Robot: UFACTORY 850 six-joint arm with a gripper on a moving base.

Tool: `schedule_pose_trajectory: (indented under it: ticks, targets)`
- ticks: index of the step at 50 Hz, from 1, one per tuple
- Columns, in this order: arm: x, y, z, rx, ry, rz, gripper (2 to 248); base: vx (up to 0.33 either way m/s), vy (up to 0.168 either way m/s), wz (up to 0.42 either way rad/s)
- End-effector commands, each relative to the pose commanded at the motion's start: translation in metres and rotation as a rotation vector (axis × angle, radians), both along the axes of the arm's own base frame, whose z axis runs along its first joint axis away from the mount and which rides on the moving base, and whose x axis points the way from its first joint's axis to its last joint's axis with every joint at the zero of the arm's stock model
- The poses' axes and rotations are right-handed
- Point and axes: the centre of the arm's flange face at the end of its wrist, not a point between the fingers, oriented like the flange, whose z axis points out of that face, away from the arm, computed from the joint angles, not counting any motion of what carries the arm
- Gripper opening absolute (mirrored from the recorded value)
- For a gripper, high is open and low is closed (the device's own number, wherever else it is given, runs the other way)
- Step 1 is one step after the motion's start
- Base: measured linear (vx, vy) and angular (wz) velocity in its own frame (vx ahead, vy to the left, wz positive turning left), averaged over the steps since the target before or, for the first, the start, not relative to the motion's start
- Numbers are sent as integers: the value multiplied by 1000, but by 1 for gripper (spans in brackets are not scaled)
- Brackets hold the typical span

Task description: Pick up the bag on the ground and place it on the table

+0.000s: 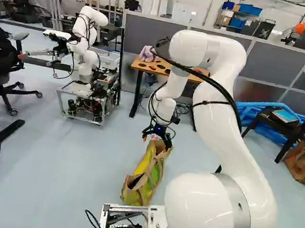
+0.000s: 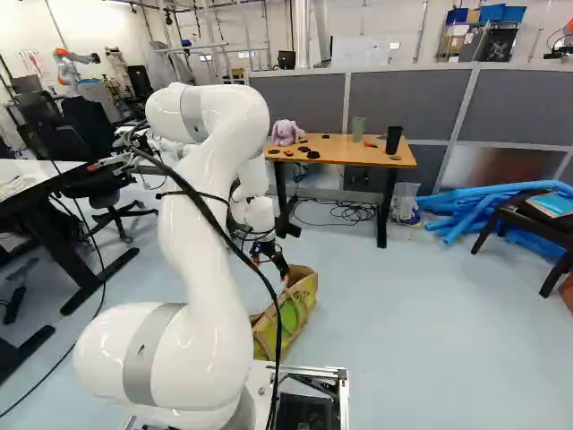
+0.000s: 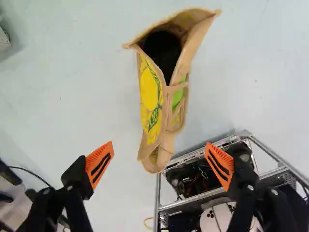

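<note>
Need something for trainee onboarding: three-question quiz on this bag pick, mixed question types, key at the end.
1. Fill in: the bag rests on the ____.
2. True or false: the gripper is shut on the bag.
3. Multiple choice: the plush toy sits on (a) a chair, (b) the wooden table, (c) a shelf.

Key: 1 floor; 2 false, it stands open; 3 b.

Tan-trimmed, narrow yellow-green bag [image 2: 301,300] on smooth pale-blue floor [image 2: 430,340], before rectangular brown wooden table [image 2: 336,150]; lilac plush toy [image 2: 286,133] on tabletop.
</note>
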Motion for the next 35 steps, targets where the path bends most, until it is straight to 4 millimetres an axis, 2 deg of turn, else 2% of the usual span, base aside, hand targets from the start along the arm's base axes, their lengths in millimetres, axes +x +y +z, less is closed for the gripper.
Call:
schedule_pose_trajectory:
  ticks: [9, 35]
  targets:
    - [3, 0, -14, -2, 14, -54, 247, 0, 0, 0]
    - [9, 0, -54, -4, 46, -62, 247, 0, 0, 0]
